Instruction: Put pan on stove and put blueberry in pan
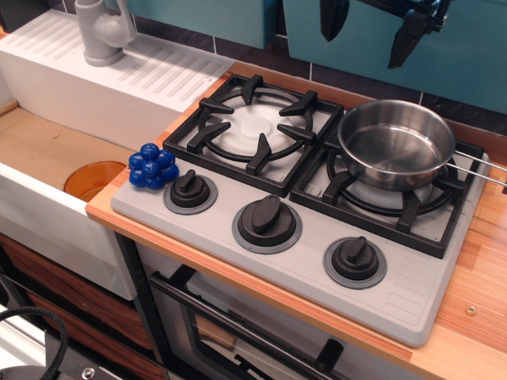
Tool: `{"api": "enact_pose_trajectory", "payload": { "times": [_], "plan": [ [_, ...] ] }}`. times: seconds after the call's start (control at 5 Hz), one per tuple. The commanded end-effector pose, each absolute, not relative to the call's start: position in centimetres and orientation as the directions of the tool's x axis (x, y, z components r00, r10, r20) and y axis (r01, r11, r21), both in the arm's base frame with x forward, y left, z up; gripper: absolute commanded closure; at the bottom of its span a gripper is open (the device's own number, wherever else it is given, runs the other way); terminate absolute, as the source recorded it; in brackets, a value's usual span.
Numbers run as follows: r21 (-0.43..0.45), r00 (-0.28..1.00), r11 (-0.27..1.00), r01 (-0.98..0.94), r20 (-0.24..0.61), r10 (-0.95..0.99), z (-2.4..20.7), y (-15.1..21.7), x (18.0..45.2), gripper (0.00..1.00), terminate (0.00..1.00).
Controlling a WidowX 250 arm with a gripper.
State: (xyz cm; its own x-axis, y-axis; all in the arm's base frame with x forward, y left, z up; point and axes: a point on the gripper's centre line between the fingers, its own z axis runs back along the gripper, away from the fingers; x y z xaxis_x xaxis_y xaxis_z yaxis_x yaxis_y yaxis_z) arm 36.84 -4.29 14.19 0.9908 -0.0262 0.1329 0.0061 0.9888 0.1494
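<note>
A toy kitchen: stove [317, 229], sink [47, 158] with faucet [103, 32], oven door [238, 332].

The wooden counter [475, 273] in front of me carried the grey stove [317, 265], which lay flat on it. A white sink [47, 206] was set into the counter at one end. The blueberry [153, 166] rested at the stove's corner, beside a knob [190, 190].

Shiny steel saucepan [396, 142] sat on the grey toy cooktop's [412, 285] right burner; dark-blue berry cluster [154, 166] lay at its front-left corner.
</note>
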Motion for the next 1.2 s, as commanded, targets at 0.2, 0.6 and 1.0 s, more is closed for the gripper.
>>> {"api": "enact_pose_trajectory", "payload": {
  "times": [0.2,0.6,1.0],
  "plan": [
    [0.146,0.986,0.989,-0.009,0.164,-0.016,12.5,-4.4,36.9,0.00,0.00],
    [0.136,0.976,0.991,-0.017,0.215,-0.013,9.7,-4.2,37.2,0.00,0.00],
    [0.124,0.967,0.992,-0.015,0.252,-0.017,7.4,-3.6,37.6,0.00,0.00]
  ]
}}
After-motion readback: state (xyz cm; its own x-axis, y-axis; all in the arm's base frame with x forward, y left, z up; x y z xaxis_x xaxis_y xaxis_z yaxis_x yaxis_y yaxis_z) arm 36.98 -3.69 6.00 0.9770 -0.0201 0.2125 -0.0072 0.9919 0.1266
